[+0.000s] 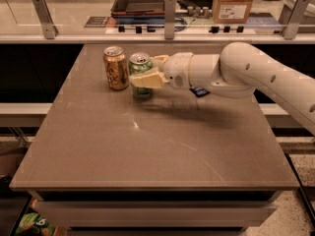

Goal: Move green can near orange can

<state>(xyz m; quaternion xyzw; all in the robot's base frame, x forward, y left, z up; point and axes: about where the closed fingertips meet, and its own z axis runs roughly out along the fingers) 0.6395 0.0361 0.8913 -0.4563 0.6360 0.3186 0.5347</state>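
Note:
The green can (140,68) stands upright on the brown table (147,146), toward its far left. The orange can (116,68) stands upright just left of it, a small gap between them. My gripper (143,75) reaches in from the right on a white arm (256,77). Its pale fingers (147,79) are closed around the green can's middle, hiding part of its side. The green can's base is at the table surface.
A flat blue snack wrapper (199,91) lies on the table under the arm, mostly hidden. Behind the table runs a counter with metal posts (170,16), a dark tray (141,1) and a cardboard box (233,3). The floor drops away at the table's sides.

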